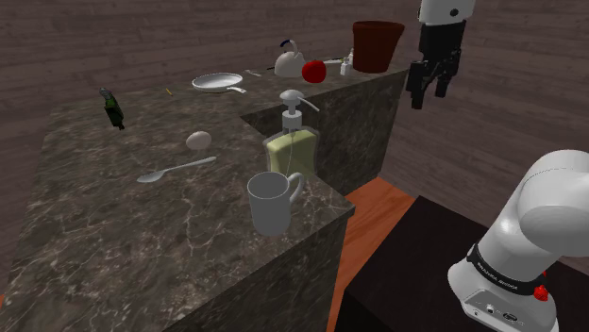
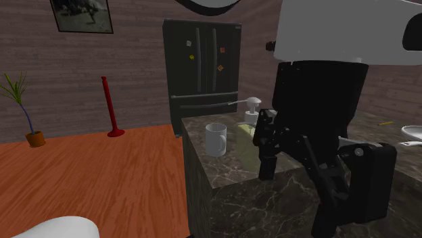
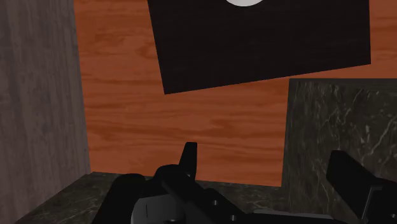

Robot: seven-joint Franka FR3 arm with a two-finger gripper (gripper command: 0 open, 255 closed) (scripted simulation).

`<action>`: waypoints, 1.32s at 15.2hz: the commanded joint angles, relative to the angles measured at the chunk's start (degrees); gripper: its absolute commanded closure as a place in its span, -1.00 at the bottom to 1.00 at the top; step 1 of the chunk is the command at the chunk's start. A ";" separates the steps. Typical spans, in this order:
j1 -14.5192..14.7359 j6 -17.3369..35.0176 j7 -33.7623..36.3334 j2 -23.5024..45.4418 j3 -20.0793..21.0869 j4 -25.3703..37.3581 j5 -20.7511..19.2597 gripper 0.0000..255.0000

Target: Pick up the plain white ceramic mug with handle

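You're in a home kitchen — dark veined counter (image 1: 113,222), kettle (image 1: 288,62) and pan (image 1: 217,82) at its twelve o'clock, a black fridge (image 2: 201,61).

Smooth white mug (image 1: 269,206), veined marble counter (image 1: 94,236), wood-grain floor (image 1: 373,226).

Brown plank walls (image 2: 135,67), orange wooden floor (image 2: 101,176), black fridge (image 2: 201,61), dark marble counter (image 1: 113,236).
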 commanded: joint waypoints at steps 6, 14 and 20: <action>3.00 2.52 4.31 4.49 4.99 1.20 4.43 -1.00; 7.22 6.63 10.81 13.89 12.62 5.90 9.92 -1.00; 9.82 9.31 15.63 22.43 18.08 11.67 12.21 -1.00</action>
